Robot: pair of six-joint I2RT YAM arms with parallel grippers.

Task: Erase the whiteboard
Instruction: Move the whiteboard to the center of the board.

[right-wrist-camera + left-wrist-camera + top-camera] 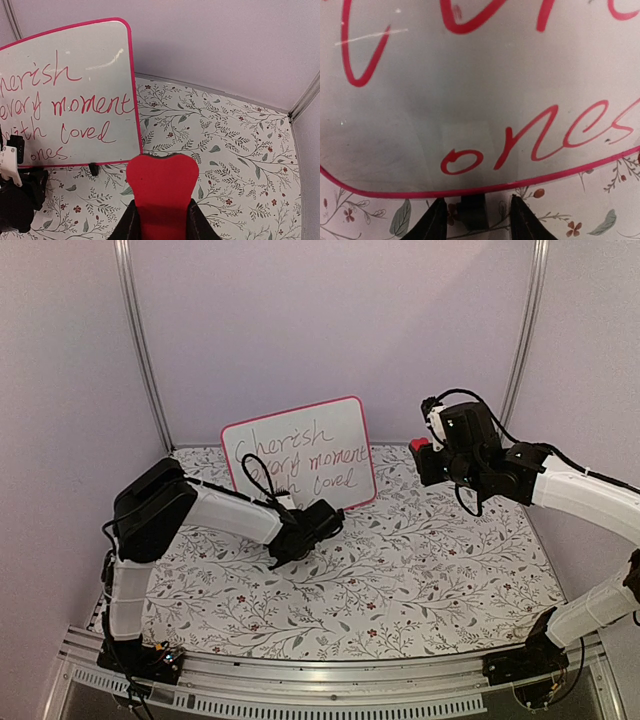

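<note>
Floral tabletop (420, 570) is spread in front of the whiteboard (300, 445). Just before the whiteboard's lower edge, the left end effector (330, 518) is held partly open, with the board's black foot (472, 212) between its fingers, ungripped. Right of the whiteboard and apart from it, a red eraser (162, 180) is clamped in the right end effector (161, 220). Farthest back, the whiteboard is propped upright, covered in red handwriting.
</note>
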